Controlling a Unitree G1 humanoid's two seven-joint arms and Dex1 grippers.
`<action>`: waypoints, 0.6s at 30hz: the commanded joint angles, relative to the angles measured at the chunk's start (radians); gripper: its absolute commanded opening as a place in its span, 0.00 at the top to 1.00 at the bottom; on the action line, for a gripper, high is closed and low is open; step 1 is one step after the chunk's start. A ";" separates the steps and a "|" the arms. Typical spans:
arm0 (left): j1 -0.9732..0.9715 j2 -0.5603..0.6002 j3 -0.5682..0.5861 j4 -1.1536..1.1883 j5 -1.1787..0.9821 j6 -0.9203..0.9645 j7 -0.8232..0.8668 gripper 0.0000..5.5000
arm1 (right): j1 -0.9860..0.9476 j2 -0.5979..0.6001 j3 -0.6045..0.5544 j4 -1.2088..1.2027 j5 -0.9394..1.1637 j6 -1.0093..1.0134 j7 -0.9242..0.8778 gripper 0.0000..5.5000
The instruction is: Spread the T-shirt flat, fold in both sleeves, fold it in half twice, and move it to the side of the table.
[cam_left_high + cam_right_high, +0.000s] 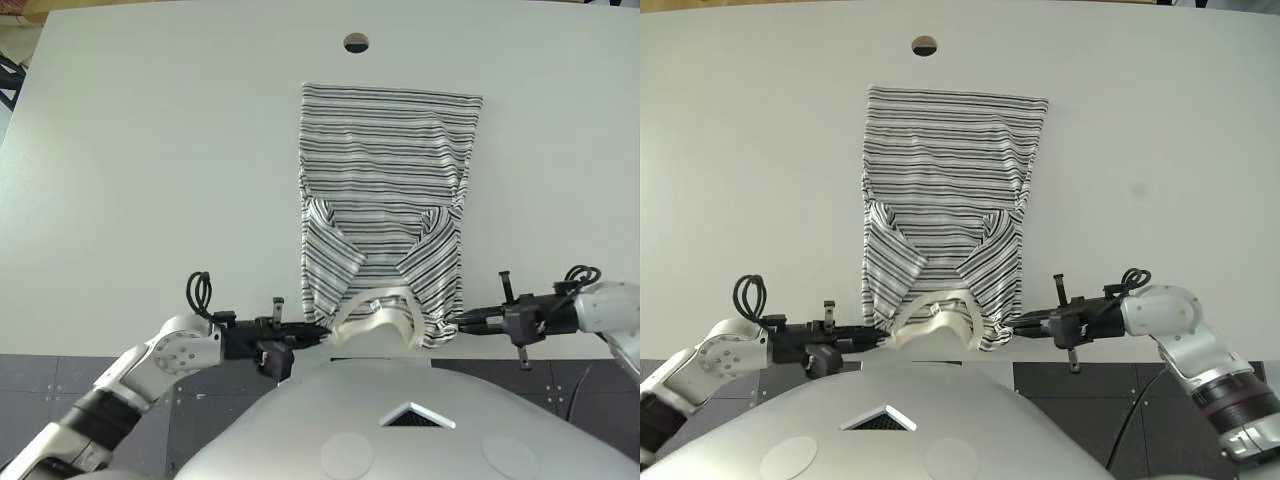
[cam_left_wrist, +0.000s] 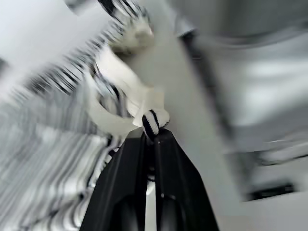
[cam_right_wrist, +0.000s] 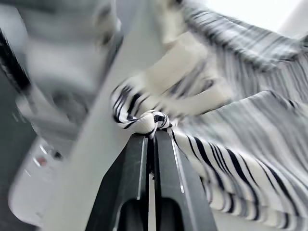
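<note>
A black-and-white striped T-shirt (image 1: 385, 190) with a cream collar (image 1: 375, 310) lies lengthwise on the white table (image 1: 150, 180), both sleeves folded inward. Its collar end reaches the table's near edge. My left gripper (image 1: 318, 334) is shut on the shirt's near left corner beside the collar; in the left wrist view the gripper (image 2: 153, 132) pinches a striped bunch of cloth. My right gripper (image 1: 462, 320) is shut on the near right corner, and the right wrist view shows this gripper (image 3: 153, 131) clamping a knot of striped fabric (image 3: 144, 120).
A round cable hole (image 1: 356, 43) sits in the table beyond the shirt's far hem. Bare tabletop stretches to the left and to the right (image 1: 560, 170) of the shirt. Dark floor tiles (image 1: 60, 380) lie below the near edge.
</note>
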 commanded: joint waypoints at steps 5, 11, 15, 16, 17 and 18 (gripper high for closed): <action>0.025 0.199 0.097 -0.375 -0.493 0.409 -0.216 0.98 | 0.010 -0.069 -0.185 -0.175 0.298 0.313 0.154 0.98; -0.110 0.019 0.217 -0.319 -0.452 0.433 -0.124 0.98 | -0.081 0.106 -0.269 -0.142 0.235 0.299 0.090 0.98; -0.291 -0.144 0.266 -0.124 -0.275 0.389 -0.011 0.98 | -0.195 0.240 -0.290 -0.048 0.132 0.263 0.013 0.98; -0.337 -0.178 0.271 -0.065 -0.228 0.370 0.015 0.98 | -0.228 0.269 -0.292 -0.013 0.099 0.250 -0.008 0.98; -0.372 -0.204 0.273 -0.019 -0.193 0.353 0.027 0.98 | -0.256 0.294 -0.295 0.018 0.071 0.239 -0.025 0.98; -0.397 -0.226 0.273 0.019 -0.168 0.334 0.037 0.98 | -0.287 0.320 -0.298 0.055 0.040 0.228 -0.050 0.98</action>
